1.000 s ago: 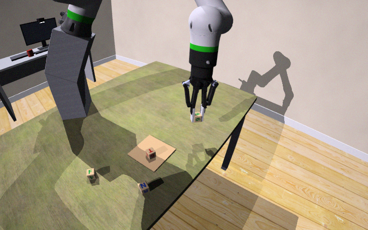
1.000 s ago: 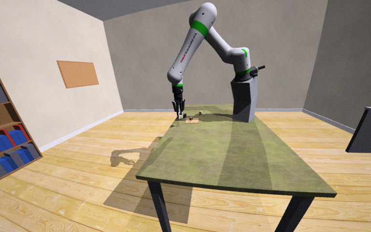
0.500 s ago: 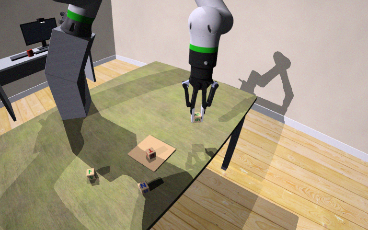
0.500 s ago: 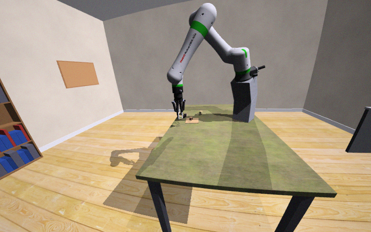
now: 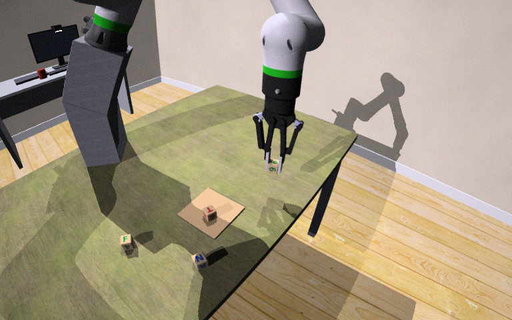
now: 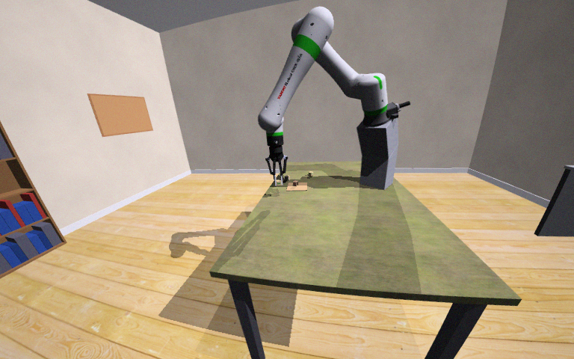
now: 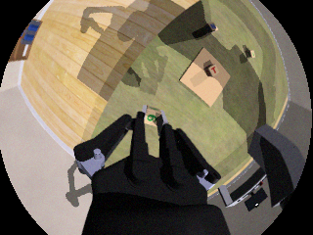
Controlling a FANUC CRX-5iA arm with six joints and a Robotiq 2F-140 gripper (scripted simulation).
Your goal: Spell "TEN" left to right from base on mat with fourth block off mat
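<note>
In the top view, nearest the camera, the N block [image 5: 199, 260] sits by the table's near right edge, off the mat. To its left, slightly farther, lies the F block [image 5: 127, 241], also off the mat; I judge this to be the spare, correctly placed outside. Farther in, the tan mat [image 5: 226, 207] lies flat on the green table [image 5: 56, 211], with the T block [image 5: 209, 213] resting on it, red letter on top.

Farther still and to the right, my gripper [image 5: 273, 166] hangs well above the table with the fingers clamped on a block with green lettering [image 5: 273, 166]. The lettering in view reads G; by elimination I judge it to be the E block. The wrist view shows the same block [image 7: 152, 117] pinched between my fingertips, the mat [image 7: 196, 77] ahead.

Handling: the block appears to be a small, rigid wooden cube, light, with flat parallel faces. It should not deform or break. Grip across two opposite side faces, near mid-height, leaving the top face free. Smooth faces may allow rotation in the grasp, so I should move steadily.

Next step, as I judge it: tilt the gripper to turn this block over, away from the mat.
</note>
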